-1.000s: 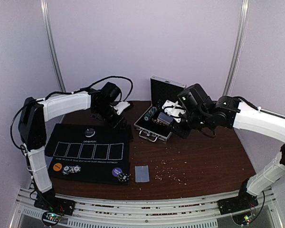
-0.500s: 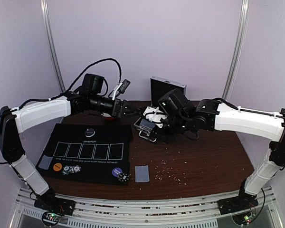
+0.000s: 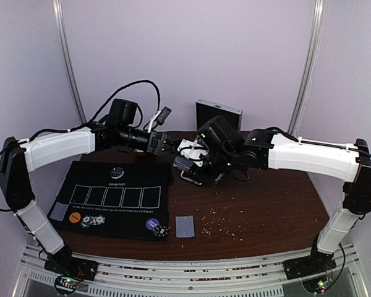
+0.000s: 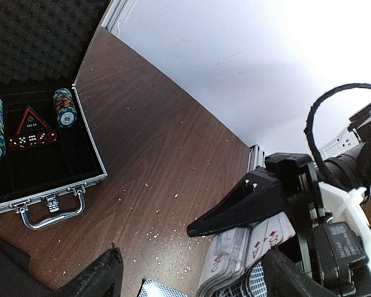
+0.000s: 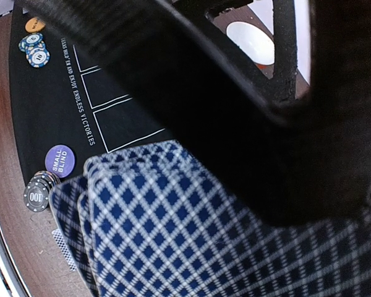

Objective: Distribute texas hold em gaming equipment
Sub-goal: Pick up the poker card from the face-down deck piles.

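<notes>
L gripper (image 3: 167, 146) now wide open, empty, swung up beside R gripper (image 3: 187, 159). R's fingers clamp the deck (image 4: 232, 263). We reckon card handoff's next.

You've free worktop (image 3: 272, 210) front-R. Back-centre's tight: L arm (image 3: 59, 145), R arm (image 3: 309, 158) meet by the case (image 4: 96, 151), deck (image 4: 235, 266) in R fingers (image 4: 235, 210) close ahead of L fingers (image 4: 102, 275). Chips (image 3: 94, 220), discs (image 3: 75, 217) crowd near edge of mat (image 3: 130, 216).

The mat (image 3: 117, 198) was black with white box outlines, nothing fancy. The orange disc (image 3: 75, 217) sat on its near-left corner and the purple disc (image 3: 152, 224) on its near-right. The chips (image 3: 93, 220) beside the orange one were blue-and-white striped. The lone card (image 3: 184, 226) just off the mat was grey-blue, and the deck (image 5: 173, 229) had blue-and-white diamond backs.
</notes>
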Motion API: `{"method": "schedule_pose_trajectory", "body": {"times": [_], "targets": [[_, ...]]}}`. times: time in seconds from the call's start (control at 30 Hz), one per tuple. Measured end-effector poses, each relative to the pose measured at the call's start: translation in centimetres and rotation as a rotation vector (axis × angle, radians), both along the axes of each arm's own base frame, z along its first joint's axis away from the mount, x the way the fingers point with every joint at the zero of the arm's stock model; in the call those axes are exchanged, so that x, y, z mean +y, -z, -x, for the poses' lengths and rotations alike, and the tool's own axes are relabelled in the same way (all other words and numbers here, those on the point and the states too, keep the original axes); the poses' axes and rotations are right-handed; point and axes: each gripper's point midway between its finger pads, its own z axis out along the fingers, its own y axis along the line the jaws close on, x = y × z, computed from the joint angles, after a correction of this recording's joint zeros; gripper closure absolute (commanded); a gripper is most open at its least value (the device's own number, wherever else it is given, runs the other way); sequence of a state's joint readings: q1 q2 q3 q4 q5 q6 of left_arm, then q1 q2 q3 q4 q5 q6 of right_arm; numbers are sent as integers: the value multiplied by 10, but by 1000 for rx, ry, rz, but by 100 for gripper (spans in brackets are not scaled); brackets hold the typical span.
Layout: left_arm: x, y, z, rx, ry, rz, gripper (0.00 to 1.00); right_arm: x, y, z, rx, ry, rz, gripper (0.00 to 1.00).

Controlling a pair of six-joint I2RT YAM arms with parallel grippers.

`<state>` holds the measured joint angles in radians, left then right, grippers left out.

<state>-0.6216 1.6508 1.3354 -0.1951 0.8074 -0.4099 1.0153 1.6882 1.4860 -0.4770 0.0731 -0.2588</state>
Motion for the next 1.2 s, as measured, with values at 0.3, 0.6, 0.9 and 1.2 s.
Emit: {"method": "schedule_pose_trajectory", "body": {"times": [0.3, 0.6, 0.9, 1.2], "targets": [[23, -16, -5, -52, -76, 2, 26, 4, -3, 0, -9, -11, -14, 59], [27, -28, 7, -90, -55, 41, 16, 6, -4, 1, -8, -20, -24, 59], [16, -6, 12, -67, -25, 7, 13, 8, -5, 2, -5, -27, -33, 59], [3, 14, 15, -47, -7, -31, 30, 9, -5, 2, -1, -31, -35, 59]]}}
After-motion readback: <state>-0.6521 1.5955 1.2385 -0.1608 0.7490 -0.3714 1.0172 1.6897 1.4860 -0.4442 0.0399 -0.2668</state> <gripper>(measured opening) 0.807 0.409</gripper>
